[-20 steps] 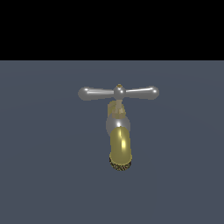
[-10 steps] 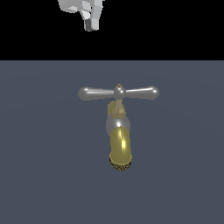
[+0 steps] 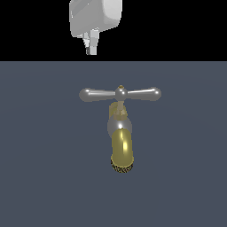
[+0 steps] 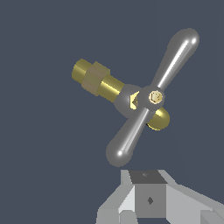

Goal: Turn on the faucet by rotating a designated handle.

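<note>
The faucet [image 3: 121, 146] stands on the dark floor, its gold spout ending in a dark ridged tip that points toward the exterior camera. The silver crossbar handle [image 3: 120, 94] lies level on top, with a tiny brass cap on its hub. My gripper [image 3: 91, 48] hangs well above and behind the handle's arm on the exterior view's left. Its fingers look pressed together and hold nothing. In the wrist view the handle [image 4: 153, 97] runs diagonally, one bulb close to my fingertips [image 4: 148, 192] without touching them.
A flat dark grey-blue floor [image 3: 44, 168] surrounds the faucet. A gold threaded pipe end [image 4: 92, 78] sticks out at the back of the faucet body. Nothing else shows.
My gripper has come down into the exterior view from the top and now hangs lower and larger. The faucet and its handle have not moved.
</note>
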